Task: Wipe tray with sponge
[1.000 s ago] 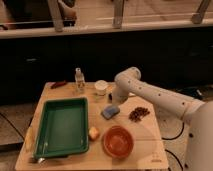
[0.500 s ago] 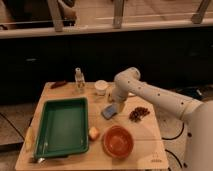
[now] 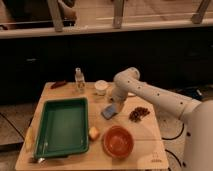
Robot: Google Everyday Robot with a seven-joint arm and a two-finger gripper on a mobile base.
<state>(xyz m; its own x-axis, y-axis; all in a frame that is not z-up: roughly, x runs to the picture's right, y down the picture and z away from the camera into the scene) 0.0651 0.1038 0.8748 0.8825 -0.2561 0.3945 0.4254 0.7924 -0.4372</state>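
The green tray [image 3: 62,126] lies on the left half of the wooden table. The blue-grey sponge [image 3: 109,111] lies flat on the table just right of the tray's far right corner. My gripper [image 3: 114,101] hangs from the white arm directly above the sponge, at or very near its far edge. The arm reaches in from the right.
An orange bowl [image 3: 118,141] stands at the front, right of the tray. A yellowish lump [image 3: 93,132] lies between bowl and tray. A clear bottle [image 3: 79,80], a white cup [image 3: 101,87], a dark red item [image 3: 58,84] and a brown pile [image 3: 139,113] are around.
The arm has shifted slightly; the gripper sits a little lower over the sponge. The sponge and tray have not moved.
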